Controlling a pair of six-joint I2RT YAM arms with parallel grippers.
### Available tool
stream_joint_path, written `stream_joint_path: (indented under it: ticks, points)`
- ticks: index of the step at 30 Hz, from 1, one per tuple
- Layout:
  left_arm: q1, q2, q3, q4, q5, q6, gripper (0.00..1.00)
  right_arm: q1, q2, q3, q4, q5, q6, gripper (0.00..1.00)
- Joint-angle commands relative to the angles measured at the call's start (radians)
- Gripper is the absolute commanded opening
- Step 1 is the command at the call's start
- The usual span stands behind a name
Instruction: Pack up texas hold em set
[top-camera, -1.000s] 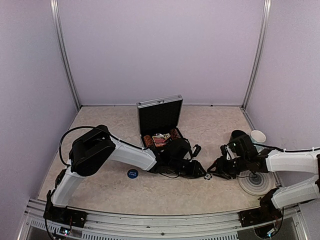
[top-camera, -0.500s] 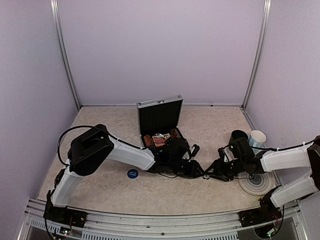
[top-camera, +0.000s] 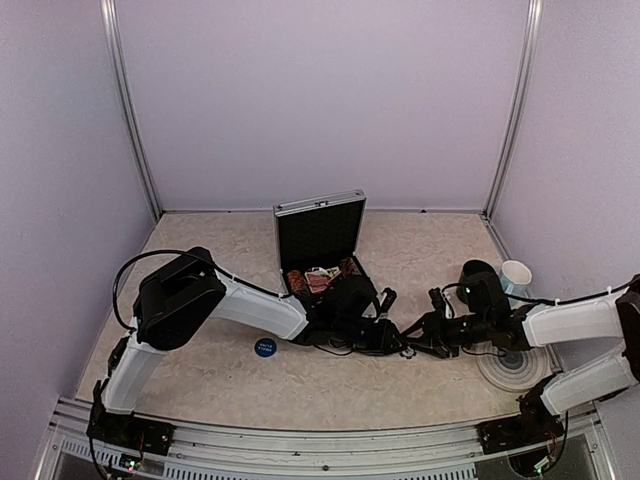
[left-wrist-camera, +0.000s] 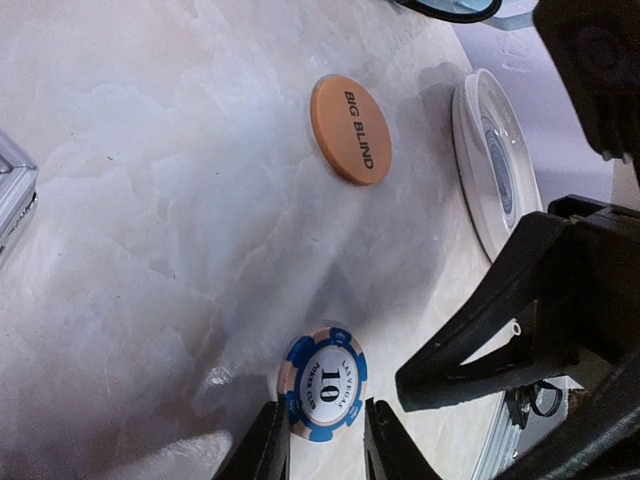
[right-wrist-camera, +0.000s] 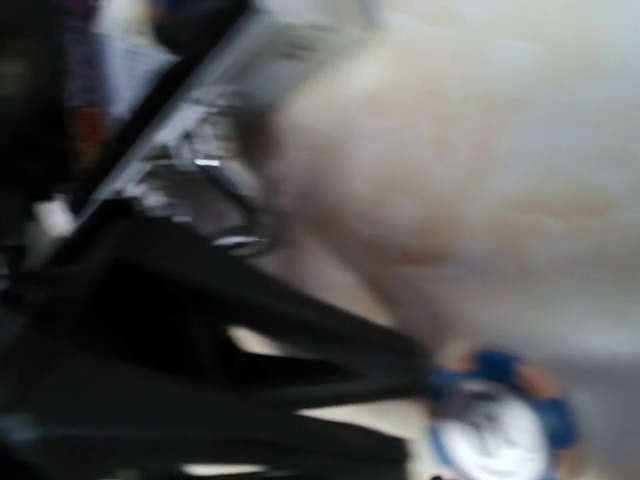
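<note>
Mid-table, between the open case and the near edge, just off the case's front right corner, is where your 10 chip is rn. Your left fingers look to have it pinched rim to rim, one each side, printed face up at the wrist cam. It's a round disc, so there's no real long axis to line up w/. The flat face is what counts, and the "10" reads sideways, about a quarter turn round. Can't tell if it rests on the table or hangs just off it.

Right fingers are spread apart on the chip's right-edge side, near it but not touching. The right wrist cam is too blurry to add much.

Left arm is obv the nearer one. Imo the move turns on this: the case lies back toward the far edge, behind the left wrist, so the chip has to go that way. BIG BLIND button lies flat, well apart from the chip.
</note>
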Motion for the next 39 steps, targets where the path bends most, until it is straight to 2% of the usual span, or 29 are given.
stream_joint_path:
  ticks: [1,4,9,13,17,31,39]
  points:
    - [-0.017,0.046,-0.044,-0.154,-0.002,0.006,0.27,0.009,-0.013,-0.001,0.1,-0.068,0.016,0.45]
    - [-0.018,0.043,-0.048,-0.157,-0.005,0.006,0.27,0.01,-0.022,0.018,0.032,-0.032,0.005,0.45]
    - [-0.017,0.027,-0.069,-0.153,-0.015,0.008,0.27,0.01,-0.096,0.088,-0.294,0.168,-0.04,0.49]
    - [-0.018,0.017,-0.078,-0.141,-0.015,0.003,0.27,0.01,-0.103,0.102,-0.381,0.226,-0.054,0.51]
    - [-0.02,0.02,-0.08,-0.127,-0.007,-0.002,0.27,0.01,-0.042,0.094,-0.366,0.219,-0.062,0.52]
    - [-0.024,0.003,-0.115,-0.104,-0.008,0.003,0.27,0.085,0.119,0.098,-0.151,0.137,-0.005,0.49]
    - [-0.024,-0.005,-0.139,-0.086,-0.004,-0.001,0.27,0.108,0.181,0.092,0.041,0.053,0.03,0.48]
